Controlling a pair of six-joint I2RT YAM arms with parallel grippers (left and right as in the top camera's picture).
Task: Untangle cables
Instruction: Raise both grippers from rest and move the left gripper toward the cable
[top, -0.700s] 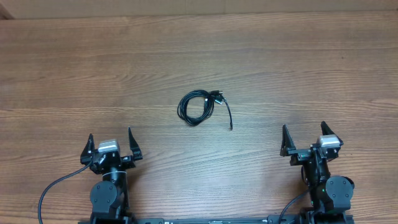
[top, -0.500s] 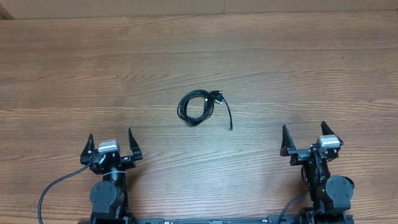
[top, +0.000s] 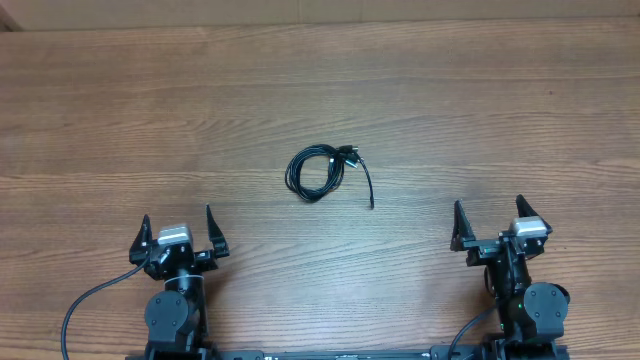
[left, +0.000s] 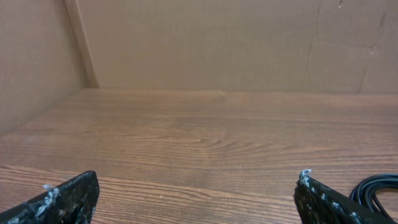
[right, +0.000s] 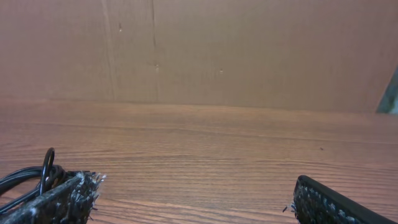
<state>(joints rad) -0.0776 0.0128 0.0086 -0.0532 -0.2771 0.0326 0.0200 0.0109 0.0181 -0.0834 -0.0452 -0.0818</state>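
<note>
From overhead, you have the cables (top: 318, 173) lying as one small coil near the middle of the tabletop (top: 500, 100). A cluster of plug ends sits at the coil's upper right, and a single loose strand trails off toward the right arm's side. The coil is well apart from both arms. Your left end effector (top: 178, 225) and right end effector (top: 489, 214) sit low at the near edge, both spread wide with nothing between the fingers.

In the left wrist view, the two finger tips frame the bottom corners, far apart, with bare wood between them. A curve of the coil shows at the lower right edge.

In the right wrist view, the fingers are equally wide, and the coil's loops peek in at the lower left, partly behind the left finger.

Nothing has changed over the last moments: the arms sit where they were and the coil has the same shape. You can take it that the untangling has not begun. The likely first move is a reach toward the coil, perhaps with one arm pinning a loop while the other draws the loose strand.
</note>
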